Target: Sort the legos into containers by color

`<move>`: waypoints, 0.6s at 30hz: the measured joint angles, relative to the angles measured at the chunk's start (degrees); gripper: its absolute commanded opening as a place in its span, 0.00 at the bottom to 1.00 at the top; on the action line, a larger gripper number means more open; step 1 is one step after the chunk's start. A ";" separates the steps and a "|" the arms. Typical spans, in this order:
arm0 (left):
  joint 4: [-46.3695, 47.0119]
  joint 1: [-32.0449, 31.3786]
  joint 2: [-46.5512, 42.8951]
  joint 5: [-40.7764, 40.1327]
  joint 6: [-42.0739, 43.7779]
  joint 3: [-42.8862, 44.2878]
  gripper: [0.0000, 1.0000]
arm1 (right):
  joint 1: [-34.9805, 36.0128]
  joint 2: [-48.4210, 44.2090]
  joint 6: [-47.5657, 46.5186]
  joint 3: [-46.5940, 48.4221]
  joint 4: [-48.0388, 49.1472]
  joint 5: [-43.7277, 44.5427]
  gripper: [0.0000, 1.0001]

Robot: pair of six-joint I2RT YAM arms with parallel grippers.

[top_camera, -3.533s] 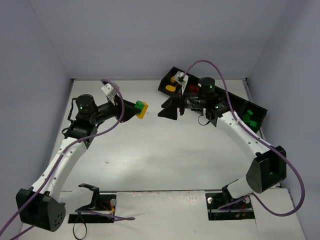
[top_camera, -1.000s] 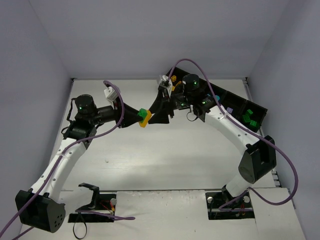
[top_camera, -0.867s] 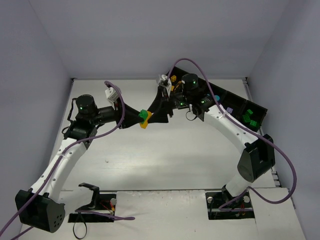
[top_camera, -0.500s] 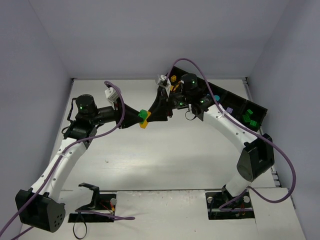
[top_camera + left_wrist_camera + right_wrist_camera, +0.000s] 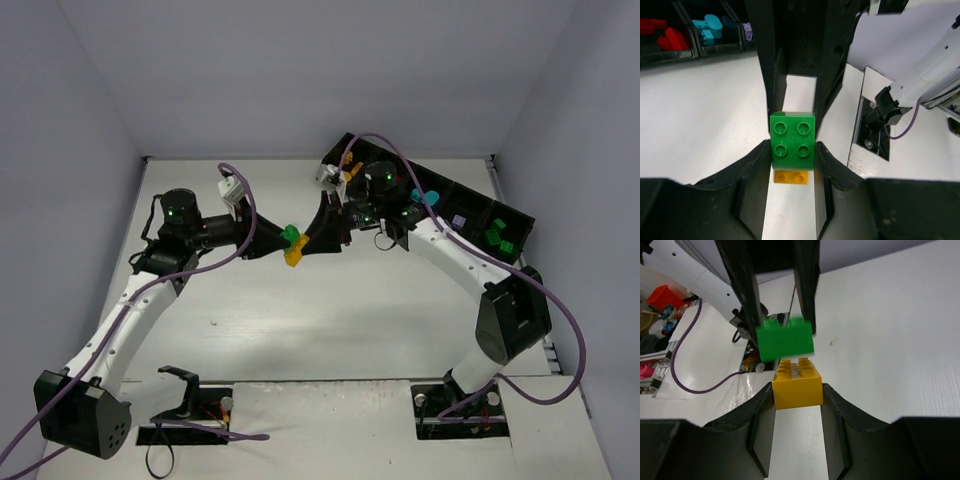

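Table [image 5: 300, 330]: white, walled on the left, far and right sides.

Left arm [image 5: 130, 310] reaches from the near-left corner, right arm [image 5: 470, 265] from the near-right corner. They meet nose to nose above mid-table, toward the far edge.

Tray [image 5: 476, 203]: black and long, running diagonally from the middle of the far edge toward the right edge. Its left end is partly hidden by the right wrist.
- Compartment nearest the right edge: green legos [image 5: 497, 238].
- Next one along: a purple lego [image 5: 458, 220].
- The left wrist view shows red legos [image 5: 665, 35] and teal legos [image 5: 707, 27] in neighbouring compartments.

Left gripper [image 5: 793, 148]: clenched on the green brick [image 5: 792, 141], fingers pressed on two opposite sides, four studs facing the left wrist camera.

Right gripper [image 5: 796, 392]: clamped on the yellow brick [image 5: 796, 385], fingers tight on both flanks.

Both bricks are off the table, just beside the tray's left end, not over any compartment. In the right wrist view the green brick sits directly above the yellow one and is blurred. The yellow studs show under its lower edge, so the two aren't fully seated. Can't tell whether they touch. In the left wrist view only a sliver of yellow shows below the green.

The grippers point straight at each other, fingertips close, the pair of bricks between them.
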 measured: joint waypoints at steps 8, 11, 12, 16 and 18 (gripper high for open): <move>2.97 0.46 -0.04 -0.31 -0.59 0.28 0.00 | -5.92 0.68 -0.98 -6.60 -5.03 2.97 0.00; 3.30 0.44 -0.04 -0.57 -0.68 0.28 0.00 | -6.10 0.74 -1.62 -6.08 -5.73 5.18 0.00; 3.28 0.44 -0.04 -0.85 -0.63 0.28 0.00 | -6.14 1.03 -1.75 -5.40 -6.05 6.34 0.00; 2.12 0.46 -0.22 -4.63 -0.28 0.26 0.00 | -6.71 4.42 -2.45 1.53 -6.95 15.04 0.00; 1.16 0.46 -0.70 -8.00 -0.46 0.09 0.00 | -7.61 7.61 -3.19 6.71 -6.97 22.45 0.00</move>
